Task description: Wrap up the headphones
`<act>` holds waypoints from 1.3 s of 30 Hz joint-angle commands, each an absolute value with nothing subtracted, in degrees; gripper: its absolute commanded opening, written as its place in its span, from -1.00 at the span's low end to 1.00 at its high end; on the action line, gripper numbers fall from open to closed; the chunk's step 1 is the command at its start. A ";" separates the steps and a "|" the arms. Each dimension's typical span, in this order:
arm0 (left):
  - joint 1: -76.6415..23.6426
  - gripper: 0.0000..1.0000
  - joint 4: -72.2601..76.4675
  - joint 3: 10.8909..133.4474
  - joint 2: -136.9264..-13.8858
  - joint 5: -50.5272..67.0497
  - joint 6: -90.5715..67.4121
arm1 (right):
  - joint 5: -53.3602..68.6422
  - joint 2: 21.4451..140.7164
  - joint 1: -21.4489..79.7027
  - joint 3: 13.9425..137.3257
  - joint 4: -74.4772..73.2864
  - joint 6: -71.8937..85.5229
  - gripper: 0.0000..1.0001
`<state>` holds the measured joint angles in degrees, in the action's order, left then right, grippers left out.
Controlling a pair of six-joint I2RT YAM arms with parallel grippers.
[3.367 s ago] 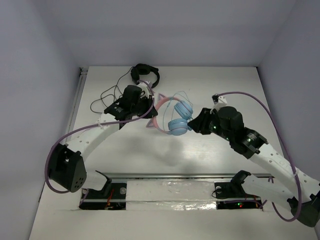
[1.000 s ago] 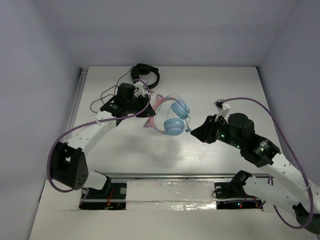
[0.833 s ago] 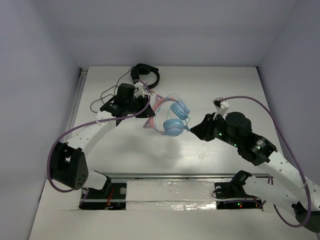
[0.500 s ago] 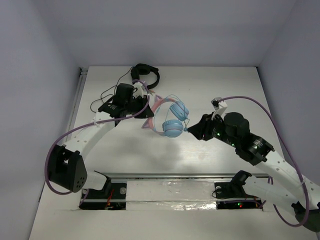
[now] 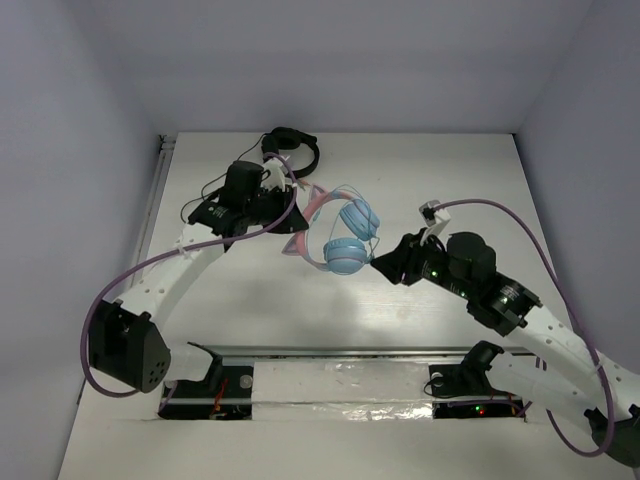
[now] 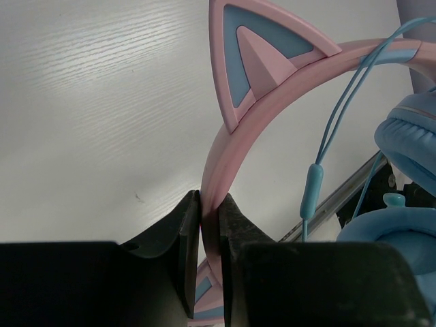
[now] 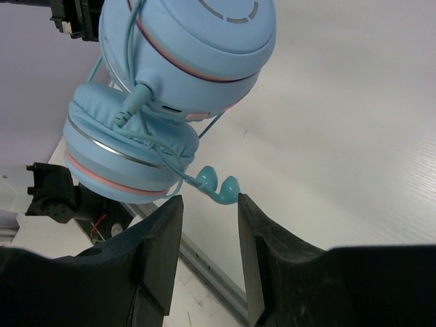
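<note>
Since a second ago the right arm has pushed forward again, bringing the right tool [image 5: 377, 262] from a short way off to just beside the lower earcup [image 5: 343, 255]. The left arm has drawn back a little toward the black headphones [image 5: 291, 144] at the far edge of the table [image 5: 440, 170], and its elbow link has swung outward. The headphones [image 5: 338, 232] have barely shifted.

The left arm reaches in a long diagonal from its base up to the left of the headphones, wrist turned toward the centre. The left tool [image 6: 208, 228] is clamped tight on the pink headband [image 6: 272, 85] just below a cat ear, both fingers pressed against the band. The headphones therefore sit mid-table between the two tools, earcups facing the right arm.

The right arm is bent at the elbow, forearm angled up and left. Its tool stands open, and the cable's plug end [image 7: 218, 187] dangles just past the gap between the fingertips, untouched. The pale blue cable [image 6: 328, 129] loops loosely around the headband and cups.
</note>
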<state>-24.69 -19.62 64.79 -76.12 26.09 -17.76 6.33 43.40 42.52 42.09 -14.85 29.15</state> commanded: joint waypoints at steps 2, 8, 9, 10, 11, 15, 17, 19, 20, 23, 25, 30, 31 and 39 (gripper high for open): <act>-24.79 -1.00 -18.19 68.38 -72.86 30.49 -17.93 | 5.36 40.96 43.07 40.43 -8.70 29.18 -0.11; -25.31 -1.00 -19.51 68.65 -72.51 30.41 -17.49 | 7.81 41.74 43.07 40.34 -7.74 28.48 -0.09; -25.31 -1.00 -19.42 68.47 -72.34 30.41 -17.58 | 8.78 42.18 43.07 40.43 -7.56 28.39 -0.09; -25.31 -1.00 -19.42 68.38 -72.16 30.41 -17.67 | 10.44 42.88 43.07 40.52 -7.30 28.30 -0.09; -25.31 -1.00 -19.60 68.20 -71.90 30.41 -17.67 | 11.24 43.06 43.07 40.43 -6.60 28.30 -0.10; -25.31 -1.00 -20.04 68.20 -71.37 29.97 -17.49 | 14.23 43.24 43.07 40.78 -6.15 28.12 -0.14; -25.31 -1.00 -20.04 68.20 -71.19 30.06 -17.49 | 15.11 43.59 43.07 40.69 -5.80 28.21 -0.14; -25.31 -1.00 -19.95 68.03 -71.28 30.23 -17.49 | 15.99 43.86 43.07 40.43 -5.28 28.74 -0.19; -25.31 -1.00 -19.86 68.03 -71.28 30.41 -17.58 | 16.43 43.94 43.07 40.26 -4.32 28.91 -0.20; -25.31 -1.00 -19.86 67.94 -71.28 30.41 -17.40 | 18.10 44.56 43.07 39.29 -2.64 29.53 -0.24; -25.31 -1.00 -19.69 68.03 -71.45 30.41 -17.49 | 18.72 44.91 43.07 39.11 -2.11 29.79 -0.27; -25.31 -1.00 -19.69 68.99 -71.98 29.71 -17.40 | 18.63 43.95 43.07 39.55 -4.13 29.88 -0.52; -25.31 -1.00 -19.60 69.26 -72.42 29.62 -17.32 | 18.37 43.51 43.07 39.55 -4.57 30.06 -0.54; -25.31 -1.00 -19.16 73.04 -75.14 27.86 -16.70 | 17.58 40.53 43.07 39.99 -8.96 30.76 -0.84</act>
<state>-25.06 -22.59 69.10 -75.11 26.68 -16.19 17.37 42.30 42.52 39.18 -7.99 30.46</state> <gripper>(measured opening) 0.098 0.098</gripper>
